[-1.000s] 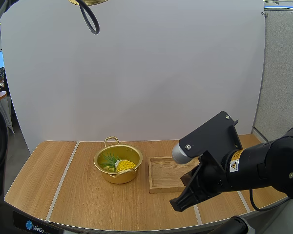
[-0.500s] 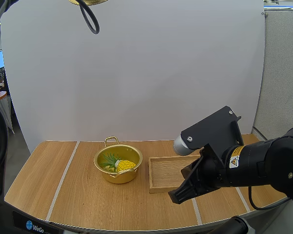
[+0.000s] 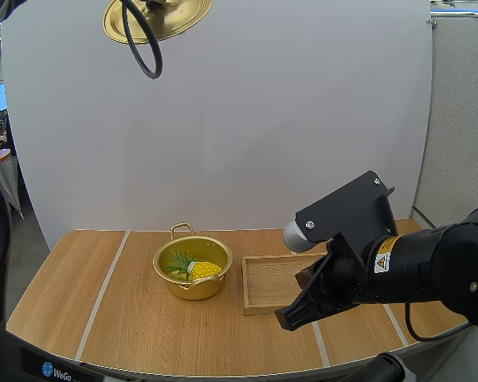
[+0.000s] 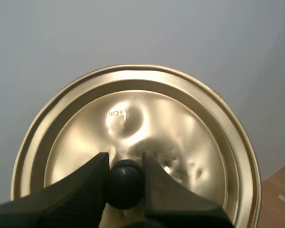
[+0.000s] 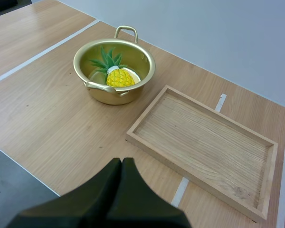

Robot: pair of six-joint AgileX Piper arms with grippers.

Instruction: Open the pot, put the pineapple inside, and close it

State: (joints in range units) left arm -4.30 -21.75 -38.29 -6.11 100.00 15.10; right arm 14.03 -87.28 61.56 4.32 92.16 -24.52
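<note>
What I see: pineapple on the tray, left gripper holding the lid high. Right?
Not quite. The pineapple lies in the pot, not the tray, as the right wrist view shows; the left gripper does hold the lid high.

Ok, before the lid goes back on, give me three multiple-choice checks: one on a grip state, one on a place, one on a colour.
1. The left jaws are:
A. open on nothing
B. shut on the lid's knob
C. shut on nothing

2. The pineapple lies:
A. on the lid
B. in the right jaws
C. inside the pot

3. The knob's colour is:
A. gold
B. black
C. red

Answers:
1 B, since the left wrist view shows the tips pinching the knob between them.
2 C, since the right wrist view shows it lying in the open pot.
3 B, since the knob shows black against the gold lid.
</note>
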